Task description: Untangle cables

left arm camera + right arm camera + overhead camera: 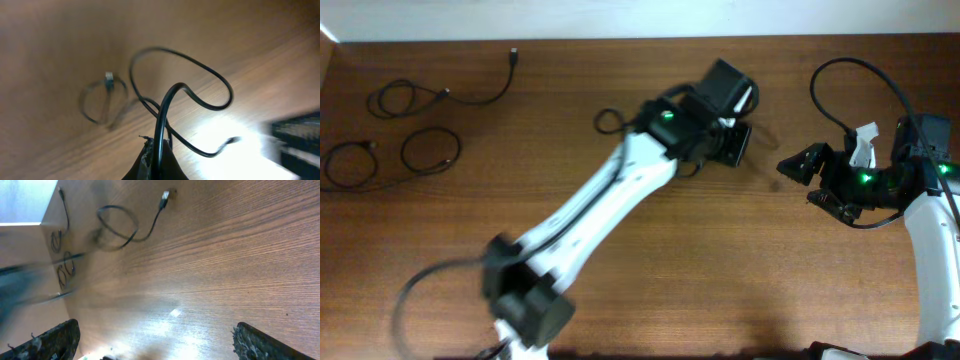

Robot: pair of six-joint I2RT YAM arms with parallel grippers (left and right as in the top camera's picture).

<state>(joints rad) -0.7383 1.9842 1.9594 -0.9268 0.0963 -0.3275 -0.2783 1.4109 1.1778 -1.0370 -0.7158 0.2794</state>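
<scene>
Stretching slantwise across the brown wooden bench (790, 290), the white-and-black left arm (610, 200) was the biggest thing on view. The right arm (932, 250) stood close to the left arm, just beyond its tip. The right gripper (157, 340) was spread wide, with bare wood showing between its fingers. At the left arm's tip the left gripper (154, 162) was pinched tight on the held cable (200, 67), a thin black cord that rose from the pinch and bent into an open loop over the wood. Just beyond that, a blurred loop (102, 102) carried a small plug; whether it was part of the same cord could not be told. Two more cables lay slack and separate, well apart from the left arm on the side away from the right arm: the long-tailed cable (445, 95), and the one with the round loop (432, 152) and the outer loop (350, 165), neither touching the other.
</scene>
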